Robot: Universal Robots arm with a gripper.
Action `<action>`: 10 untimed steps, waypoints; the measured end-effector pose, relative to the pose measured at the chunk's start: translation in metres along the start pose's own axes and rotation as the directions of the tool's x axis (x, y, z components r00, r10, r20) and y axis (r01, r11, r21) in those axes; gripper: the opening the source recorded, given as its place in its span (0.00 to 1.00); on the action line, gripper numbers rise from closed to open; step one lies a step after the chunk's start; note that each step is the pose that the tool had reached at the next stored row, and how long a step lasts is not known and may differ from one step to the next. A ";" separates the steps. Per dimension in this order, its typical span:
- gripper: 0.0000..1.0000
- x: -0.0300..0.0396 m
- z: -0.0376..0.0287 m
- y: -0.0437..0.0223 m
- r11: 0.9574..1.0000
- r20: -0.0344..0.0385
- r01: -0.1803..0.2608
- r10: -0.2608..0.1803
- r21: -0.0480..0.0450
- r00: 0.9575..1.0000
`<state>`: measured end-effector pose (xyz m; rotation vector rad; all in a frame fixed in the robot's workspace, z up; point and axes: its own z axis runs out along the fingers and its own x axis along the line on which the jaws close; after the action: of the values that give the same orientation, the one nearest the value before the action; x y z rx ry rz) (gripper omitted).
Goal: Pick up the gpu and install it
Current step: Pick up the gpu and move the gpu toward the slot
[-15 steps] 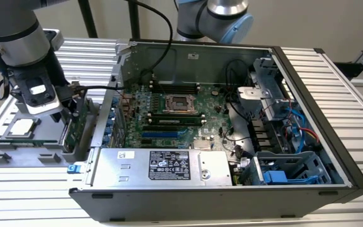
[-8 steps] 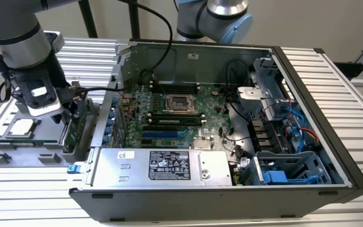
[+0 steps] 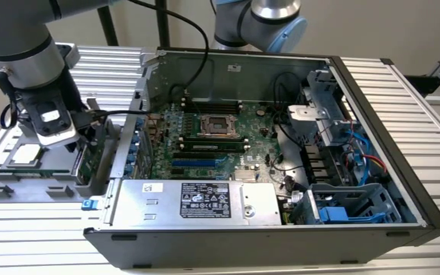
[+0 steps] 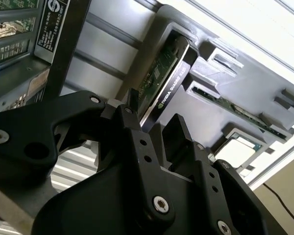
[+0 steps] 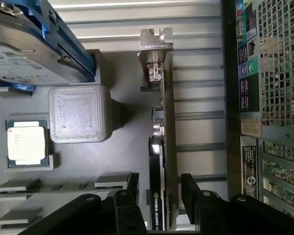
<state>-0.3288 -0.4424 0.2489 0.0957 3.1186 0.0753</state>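
Straddling gpu (image 5: pixel 162 147) | gripper (image 5: pixel 159 178) jaws wide either side | hard drive (image 5: pixel 29 54) near | computer case (image 5: pixel 264 98) beside

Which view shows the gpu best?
The first wrist view: the gpu stands on edge in the grey tray, most of its length visible. The second wrist view shows one end; the exterior view, a green sliver.

Gpu (image 4: pixel 166 78) is showing a glossy black face, the hand (image 5: pixel 160 186) is looking matt black, and the counter (image 3: pixel 403 109) is gleaming like ribbed bare metal.
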 end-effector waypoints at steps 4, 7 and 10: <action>1.00 0.0002 0.0056 -0.0002 1.000 0.000 0.000 0.000 0.000 1.000; 1.00 0.0004 0.0097 -0.0005 1.000 0.000 0.000 0.000 0.000 1.000; 1.00 0.0005 0.0138 -0.0007 1.000 0.000 0.000 0.000 0.000 1.000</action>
<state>-0.3290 -0.4424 0.2351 0.0957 3.1186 0.0752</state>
